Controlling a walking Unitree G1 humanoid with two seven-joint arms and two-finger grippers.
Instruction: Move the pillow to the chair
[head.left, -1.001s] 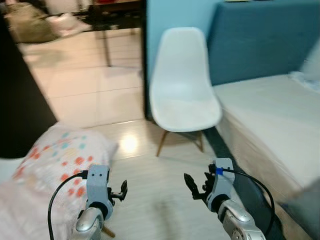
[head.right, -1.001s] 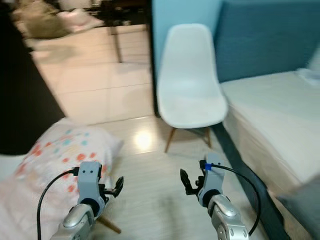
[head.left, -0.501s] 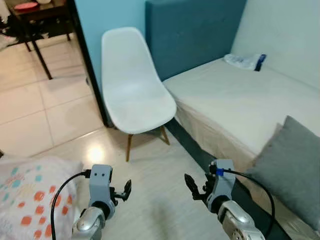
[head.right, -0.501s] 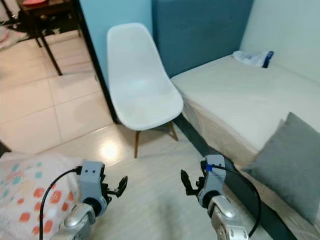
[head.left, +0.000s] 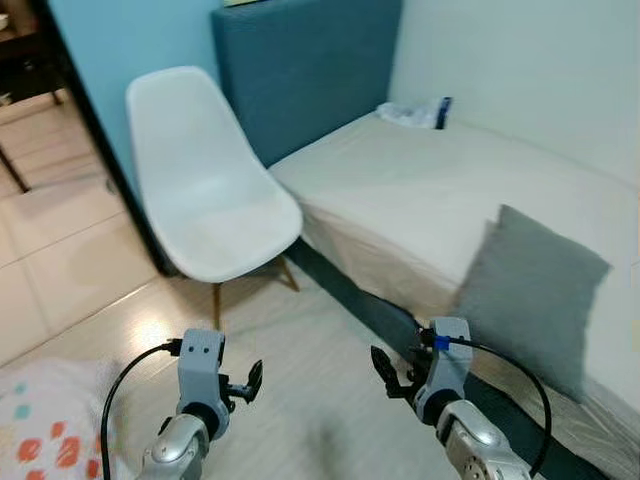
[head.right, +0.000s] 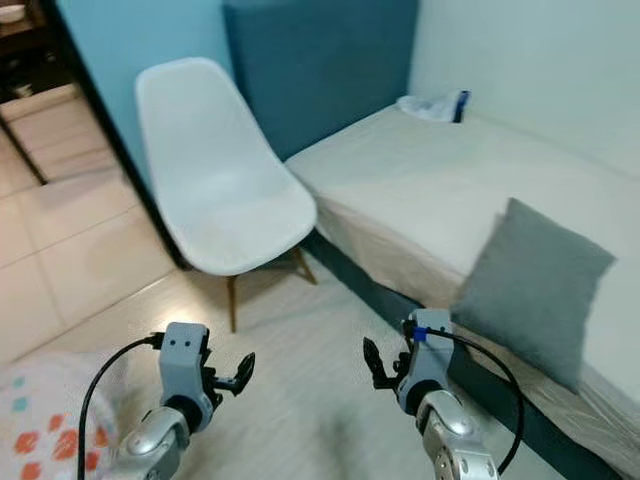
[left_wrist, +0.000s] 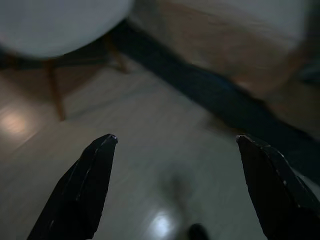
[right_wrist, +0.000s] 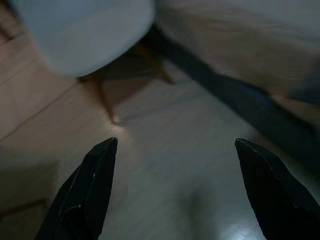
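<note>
No readable writing or brand marks appear anywhere. A grey square pillow lies on top of a low bed, resting at the mattress edge to the robot's right. Its fabric is plain, matte and slightly rumpled. A white moulded chair with wooden legs stands ahead and to the left, its seat bare, just beside the bed's dark blue headboard. A small white and blue item, too small to identify, lies at the far end of the mattress. At the lower left corner, a white cushion with red and teal dots pokes into view. The left gripper and the right gripper are both held low over pale wood-look floor, well apart from the pillow. In the wrist views each gripper's two black fingers stand spread wide, holding nothing.
</note>
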